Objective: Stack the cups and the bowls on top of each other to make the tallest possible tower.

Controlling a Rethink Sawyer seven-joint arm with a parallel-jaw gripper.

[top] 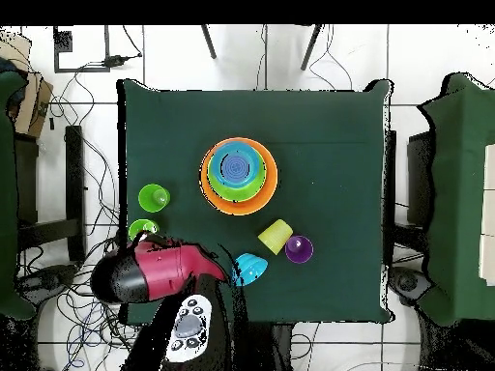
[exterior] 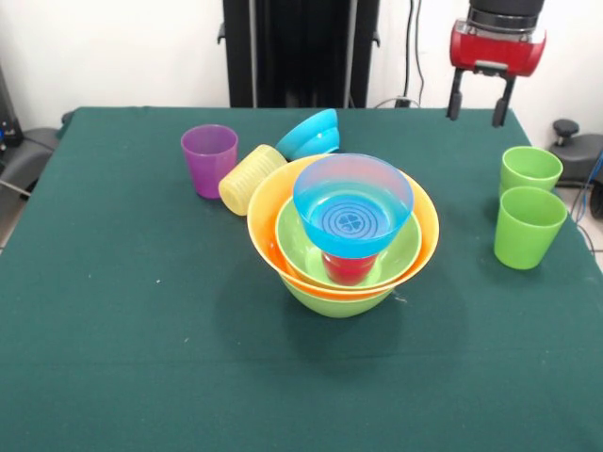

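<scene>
The tower stands mid-table: a lime green bowl (exterior: 330,303) at the bottom, the large orange bowl (exterior: 262,212) in it, a second lime green bowl (exterior: 298,247) inside that, a red cup (exterior: 347,269) upright in it, and a blue bowl (exterior: 353,209) upright on the cup. The tower also shows in the overhead view (top: 238,174). My gripper (exterior: 478,102) hangs open and empty at the far right, above and behind two upright light green cups (exterior: 530,169) (exterior: 528,226). A purple cup (exterior: 209,158) stands upright. A ribbed yellow cup (exterior: 251,179) lies on its side near the orange bowl. A second blue bowl (exterior: 311,134) lies tipped.
In the overhead view the red arm head (top: 160,271) covers the table corner by the green cups (top: 153,198) (top: 142,229). The yellow cup (top: 275,235), purple cup (top: 299,249) and tipped blue bowl (top: 251,270) cluster near the robot's side. The green table (exterior: 113,330) fills the picture.
</scene>
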